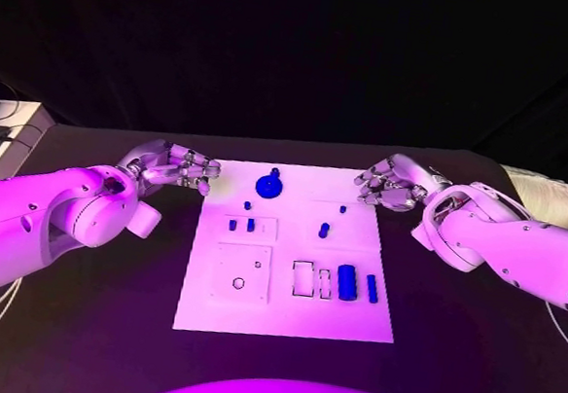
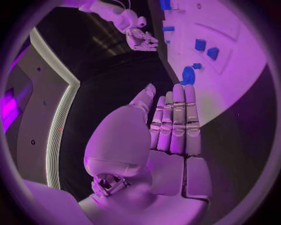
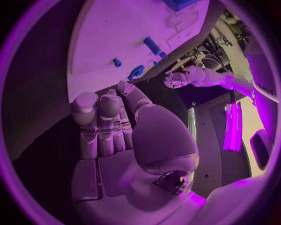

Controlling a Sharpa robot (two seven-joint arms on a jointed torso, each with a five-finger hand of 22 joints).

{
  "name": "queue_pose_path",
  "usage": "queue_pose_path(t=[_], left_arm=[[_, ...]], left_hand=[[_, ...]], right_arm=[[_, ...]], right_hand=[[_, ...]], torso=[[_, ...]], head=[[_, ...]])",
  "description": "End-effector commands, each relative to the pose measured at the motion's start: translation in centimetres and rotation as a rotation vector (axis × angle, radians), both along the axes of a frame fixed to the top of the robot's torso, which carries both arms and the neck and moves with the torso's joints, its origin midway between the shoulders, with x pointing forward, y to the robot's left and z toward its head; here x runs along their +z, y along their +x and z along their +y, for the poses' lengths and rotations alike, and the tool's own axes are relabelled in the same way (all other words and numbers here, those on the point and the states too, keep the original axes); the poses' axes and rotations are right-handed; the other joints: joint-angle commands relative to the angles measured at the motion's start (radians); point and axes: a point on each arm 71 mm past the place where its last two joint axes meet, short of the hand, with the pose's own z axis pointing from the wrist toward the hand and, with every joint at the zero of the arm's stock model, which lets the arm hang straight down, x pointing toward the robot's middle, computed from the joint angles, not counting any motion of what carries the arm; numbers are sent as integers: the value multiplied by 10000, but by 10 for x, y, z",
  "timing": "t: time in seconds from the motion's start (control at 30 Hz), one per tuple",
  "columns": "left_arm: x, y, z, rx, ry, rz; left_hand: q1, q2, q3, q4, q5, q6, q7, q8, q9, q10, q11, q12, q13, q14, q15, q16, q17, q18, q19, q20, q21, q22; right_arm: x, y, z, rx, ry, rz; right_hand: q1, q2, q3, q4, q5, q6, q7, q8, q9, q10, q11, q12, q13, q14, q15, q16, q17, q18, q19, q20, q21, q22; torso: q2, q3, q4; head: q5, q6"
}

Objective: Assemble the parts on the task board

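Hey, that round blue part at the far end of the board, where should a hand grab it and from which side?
Probably by its rim, from above: the round blue part looks like a low disc lying flat on the board, so pinch across opposite edges. The left hand and right hand both hover open either side, about equally near.

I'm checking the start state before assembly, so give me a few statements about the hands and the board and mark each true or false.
1. The left hand holds a blue part. False: it holds nothing and sits at the task board's far left corner.
2. The right hand is off the board, by its far right corner. True.
3. The round blue part lies near the board's far edge. True.
4. The long blue part lies on the black table. False: it lies on the board, in its near right area.
5. Both hands' fingers are apart from every part. True.
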Motion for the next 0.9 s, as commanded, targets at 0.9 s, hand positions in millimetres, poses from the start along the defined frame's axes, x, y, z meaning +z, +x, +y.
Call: queue_pose_path(t=[0.9], left_arm=[[11,-13,-13,-507,-2391,-679]], left_hand=[[764,476,-1246,-74,31,284,39,-360,7,482,-5,-643,11,548,1,-1331,508,-184,838,-119,-907,-1742]], right_arm=[[-15,-12,61,1562,-5836,-1317]], right_hand=[[475,-1307,-319,1645,174,299,-222,17,-4,-411,-4,-46,-11,-35,58,87,-520,69,598,76,10,-457]], torso=[[12,-12,12]], head=[[-13,-43]])
